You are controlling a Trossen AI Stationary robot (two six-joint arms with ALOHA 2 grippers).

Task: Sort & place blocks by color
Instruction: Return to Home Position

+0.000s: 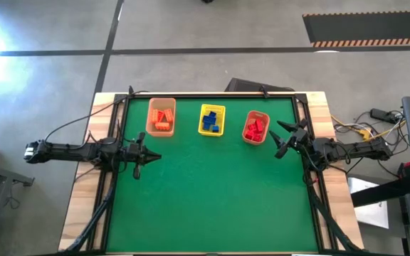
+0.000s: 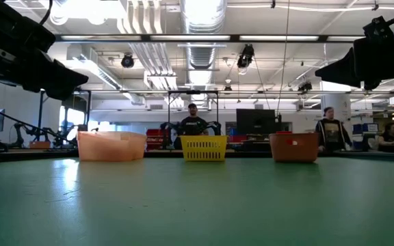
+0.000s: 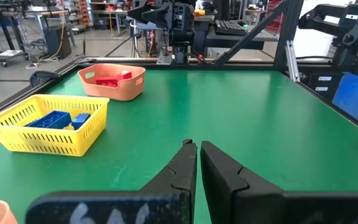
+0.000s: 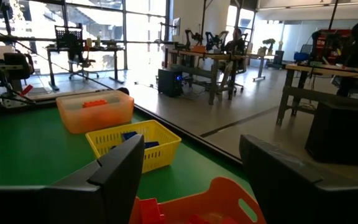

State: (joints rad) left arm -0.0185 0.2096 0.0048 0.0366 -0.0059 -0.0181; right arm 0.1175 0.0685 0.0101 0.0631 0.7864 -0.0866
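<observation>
Three small baskets stand in a row near the table's far edge. The orange basket (image 1: 161, 116) holds orange blocks (image 1: 164, 118). In the middle, the yellow basket (image 1: 211, 119) holds blue blocks (image 3: 59, 119), and the red-orange basket (image 1: 255, 128) holds red blocks (image 3: 109, 79). My left gripper (image 1: 155, 156) is shut at the table's left side, raised above the cloth, holding nothing. At the right side, just right of the red-orange basket, my right gripper (image 1: 281, 139) stands open and raised, with nothing between its fingers.
The green cloth (image 1: 212, 192) in front of the baskets is bare. A black frame (image 1: 212, 94) runs along the far edge. People stand in the room beyond the table.
</observation>
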